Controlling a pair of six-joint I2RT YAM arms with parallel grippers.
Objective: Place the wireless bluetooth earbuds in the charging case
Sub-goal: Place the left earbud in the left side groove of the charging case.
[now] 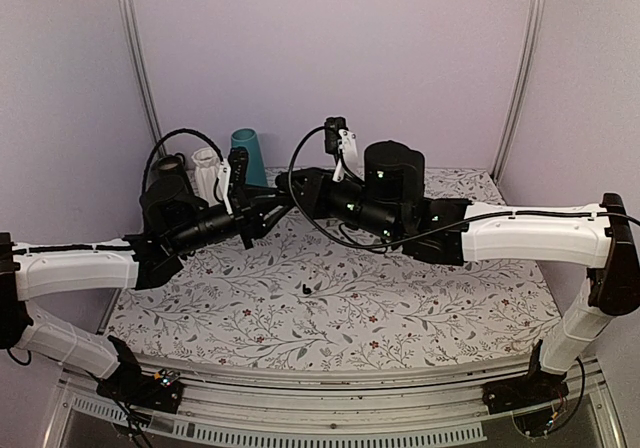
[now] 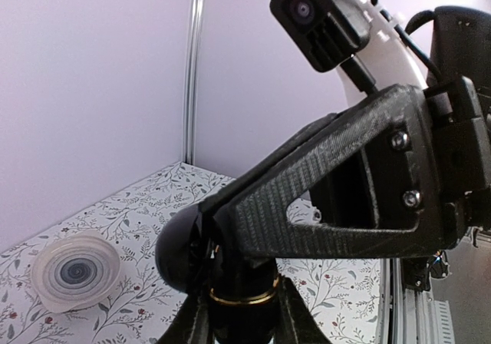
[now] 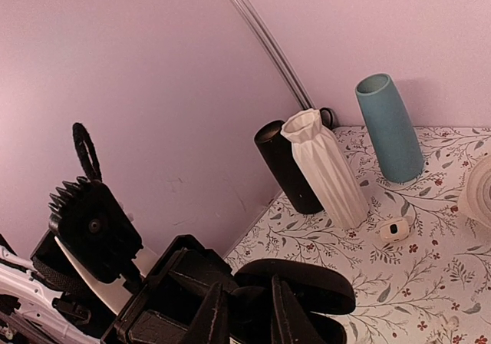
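Observation:
The black charging case (image 2: 239,313), with a gold band round it, sits between the two fingers of my left gripper (image 2: 239,330), which is shut on it in the air above the cloth. Its lid (image 3: 307,282) hangs open. My right gripper (image 3: 247,313) has its tips down at the case's open mouth. Its jaws stand a narrow gap apart with something dark between them, and I cannot tell whether that is an earbud. The right gripper's textured finger (image 2: 330,198) crosses the left wrist view. One dark speck, an earbud (image 1: 305,290), lies on the floral cloth in front of both grippers.
At the back left stand a black cylinder (image 3: 288,167), a white ridged vase (image 3: 326,167) and a teal cup (image 3: 391,129). A small white piece (image 3: 394,229) and a translucent round dish (image 2: 75,271) lie on the cloth near them. Purple walls close in the back and sides.

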